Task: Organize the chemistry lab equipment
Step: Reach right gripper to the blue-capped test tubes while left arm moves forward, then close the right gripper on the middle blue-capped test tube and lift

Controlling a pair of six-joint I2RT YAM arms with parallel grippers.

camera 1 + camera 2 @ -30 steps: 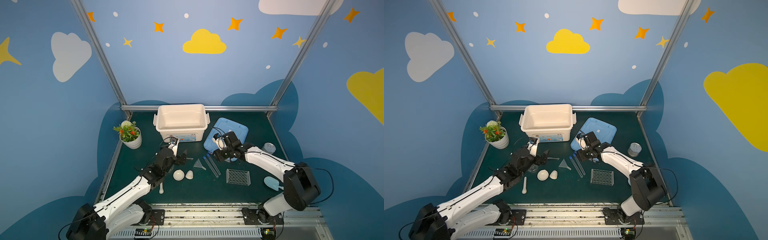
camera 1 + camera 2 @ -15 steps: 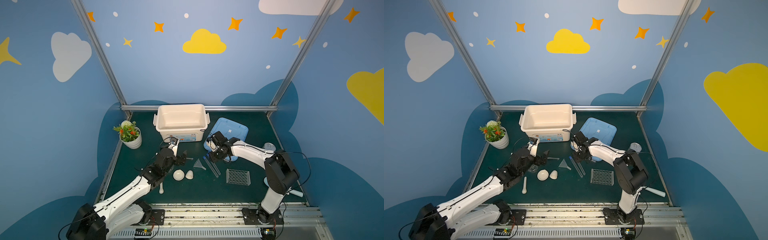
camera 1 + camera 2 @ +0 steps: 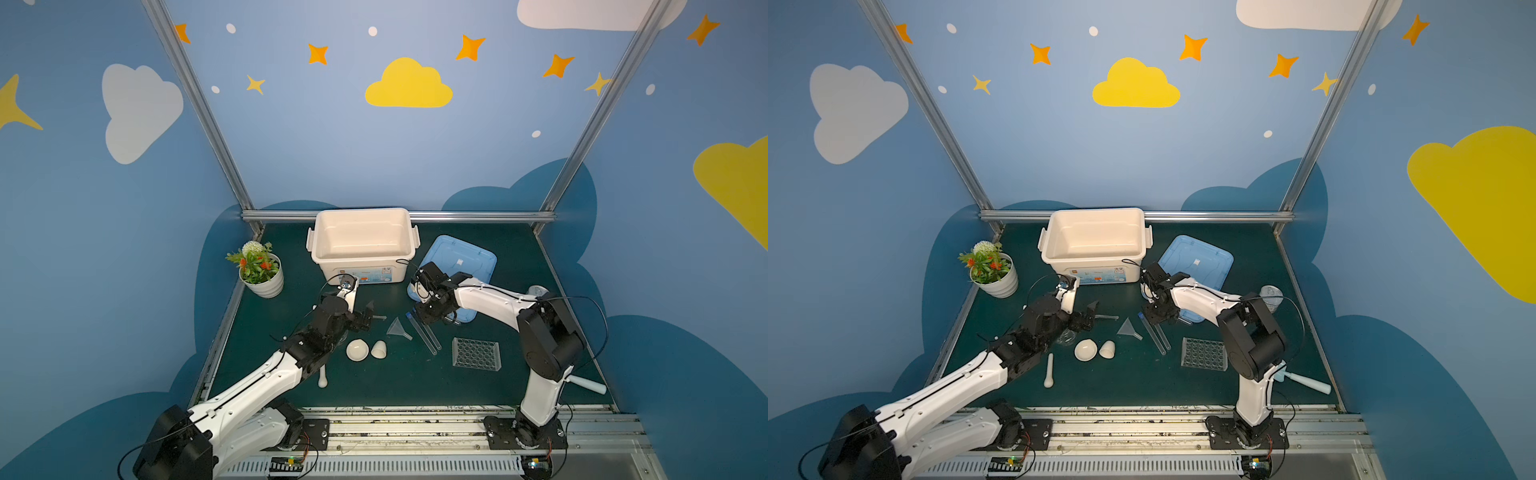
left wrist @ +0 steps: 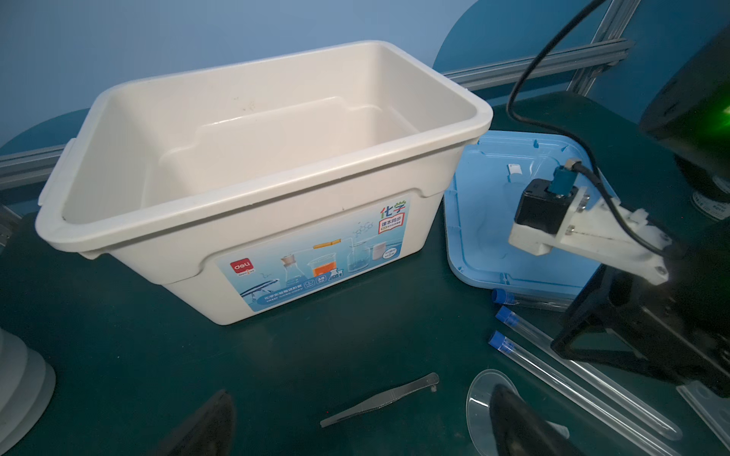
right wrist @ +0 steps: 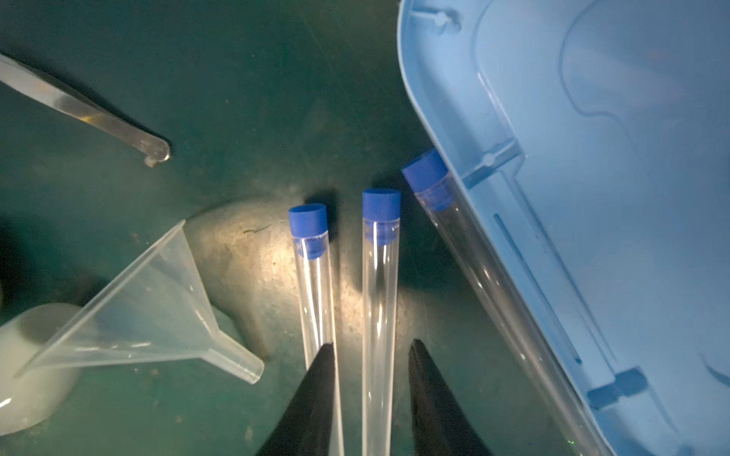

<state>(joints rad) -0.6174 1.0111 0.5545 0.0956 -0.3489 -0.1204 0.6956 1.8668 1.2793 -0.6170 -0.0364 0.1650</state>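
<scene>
Three clear blue-capped test tubes lie side by side on the green mat; the middle tube (image 5: 380, 276) runs between the fingers of my right gripper (image 5: 371, 395). The jaws straddle it with a gap on each side, so the gripper is open. A second tube (image 5: 314, 276) lies just outside one finger. The third tube (image 5: 470, 252) rests against the blue lid (image 5: 592, 197). My left gripper (image 4: 361, 430) stands wide open over the metal tweezers (image 4: 379, 400). The funnel (image 3: 398, 328), rack (image 3: 476, 353), bowl (image 3: 357, 350), cup (image 3: 379, 349) and pestle (image 3: 322, 376) lie on the mat.
An open white bin (image 3: 361, 212) stands at the back centre, with the blue lid (image 3: 469, 257) to its right. A potted plant (image 3: 259, 270) is at the back left. The scoop (image 3: 586, 384) lies at the front right behind my right arm. A glass flask (image 3: 1065, 336) sits partly under my left arm.
My right gripper has moved left from over the lid onto the test tubes, and its jaws have narrowed around the middle one. The left arm has not moved.
</scene>
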